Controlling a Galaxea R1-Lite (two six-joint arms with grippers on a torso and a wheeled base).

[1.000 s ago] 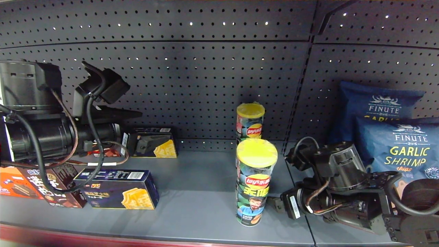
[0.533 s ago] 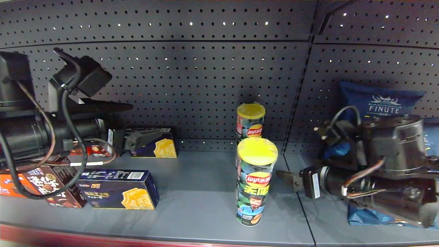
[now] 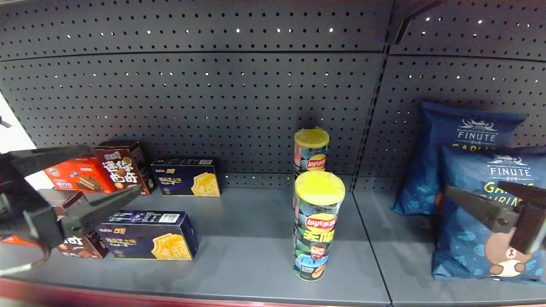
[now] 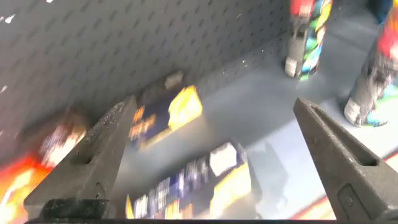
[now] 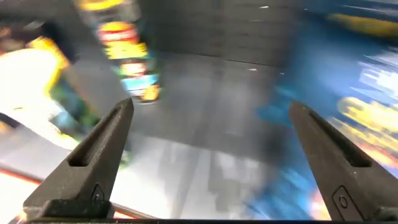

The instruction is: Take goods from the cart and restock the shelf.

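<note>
Head view has the front chip can (image 3: 319, 226) standing upright on the shelf (image 3: 247, 238), close to the front edge, long axis straight up, yellow lid on top. A second chip can (image 3: 311, 153) stands right behind it against the pegboard, so the two make a neat front-to-back row.

Neither hand has anything in it. The left hand (image 3: 113, 170) hangs at the left edge of the shelf with its fingers spread wide, over the snack boxes. The right hand (image 3: 473, 187) sits at the right edge in front of the blue chip bags (image 3: 486, 230), also wide open. The left wrist view says the same: two fingers far apart with only navy boxes on the shelf between them.

The cans stand between the two hands, and the right one looks a bit nearer to them. To the left, the navy box (image 3: 149, 234) lies flat near the front edge with another navy box (image 3: 187, 177) behind it.

My guess is that with both hands empty, the next job is grabbing more stock from the cart. The bare stretch between the boxes and the cans looks like the easy slot, as long as whatever comes in doesn't clip that tall front can.
</note>
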